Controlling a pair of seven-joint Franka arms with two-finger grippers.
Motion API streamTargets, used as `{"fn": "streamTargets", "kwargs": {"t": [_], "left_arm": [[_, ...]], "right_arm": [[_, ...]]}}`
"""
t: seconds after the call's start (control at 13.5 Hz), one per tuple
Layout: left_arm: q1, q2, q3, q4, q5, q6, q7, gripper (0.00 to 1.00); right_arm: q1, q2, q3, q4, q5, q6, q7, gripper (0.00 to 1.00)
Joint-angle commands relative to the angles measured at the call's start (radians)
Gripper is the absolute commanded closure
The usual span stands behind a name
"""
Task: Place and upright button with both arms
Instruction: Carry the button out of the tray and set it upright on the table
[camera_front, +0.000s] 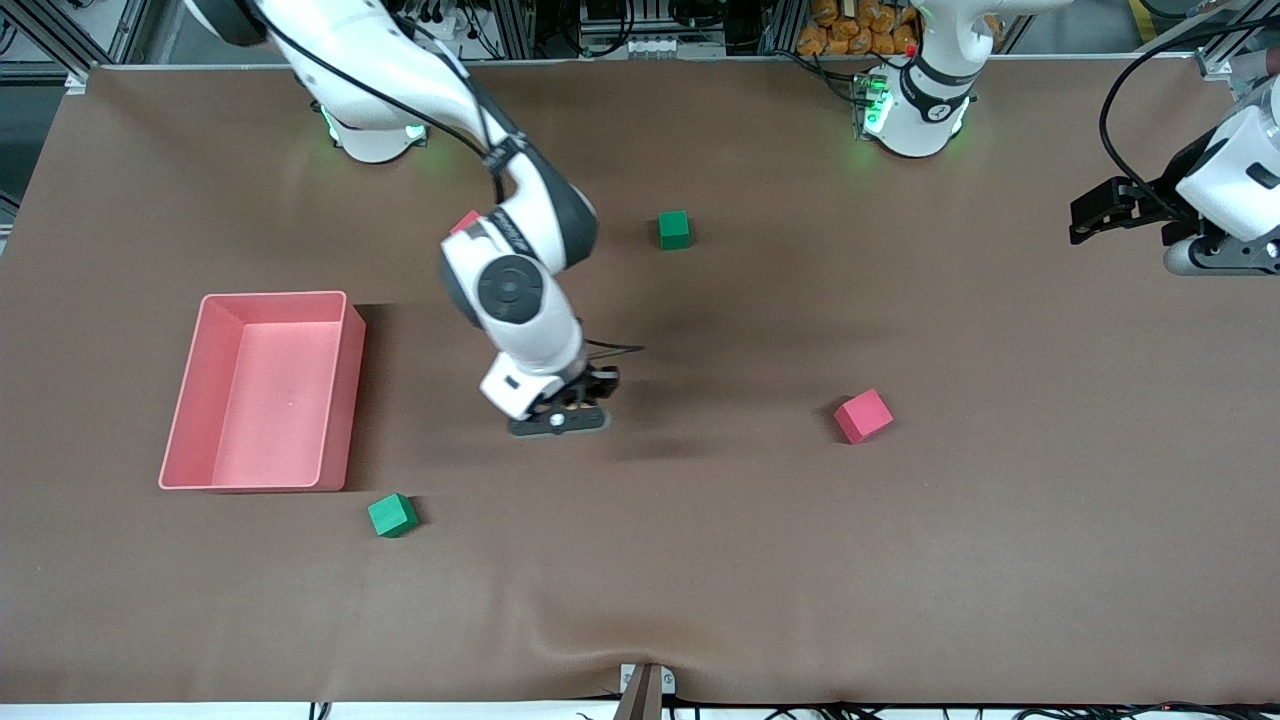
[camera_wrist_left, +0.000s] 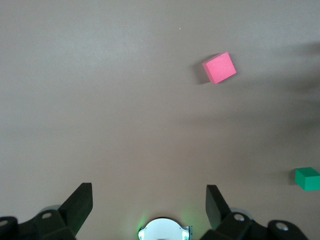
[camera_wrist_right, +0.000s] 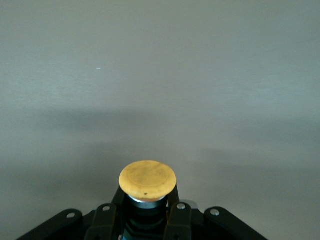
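The button (camera_wrist_right: 147, 182) sits between the fingers of the right gripper (camera_front: 562, 408), clamped at its black body with the round orange cap facing outward, over the middle of the brown table (camera_front: 900, 560). The right arm (camera_front: 510, 290) reaches from its base down toward the table, wrist bent low. The left gripper (camera_wrist_left: 149, 202) hangs over the left arm's end of the table, its 2 fingers (camera_wrist_left: 80, 202) spread wide apart and empty.

Brown-covered table (camera_front: 900, 560), aluminium framing (camera_front: 60, 30)
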Motion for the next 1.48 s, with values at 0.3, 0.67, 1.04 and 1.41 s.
{"fn": "streamTargets", "kwargs": {"t": [0.3,0.67,1.04,1.41], "left_arm": [[-0.037,0.035,-0.001,0.008,-0.006,-0.009,-0.012,0.0],[-0.052,0.075,-0.006,0.011,-0.006,-0.007,-0.01,0.0],[-0.086,0.138,-0.006,0.019,-0.01,-0.007,-0.007,0.0],[-0.133,0.251,-0.006,0.029,-0.108,-0.006,-0.013,0.0]], "right_arm": [[0.104,0.199,-0.026,0.085,-0.024,0.187,0.076,1.0],[0.101,0.162,-0.046,0.085,-0.034,0.203,0.078,0.0],[-0.018,-0.077,-0.044,0.074,-0.03,-0.071,0.002,0.0],[-0.123,-0.337,-0.042,-0.016,-0.03,-0.378,-0.118,0.0]]}}
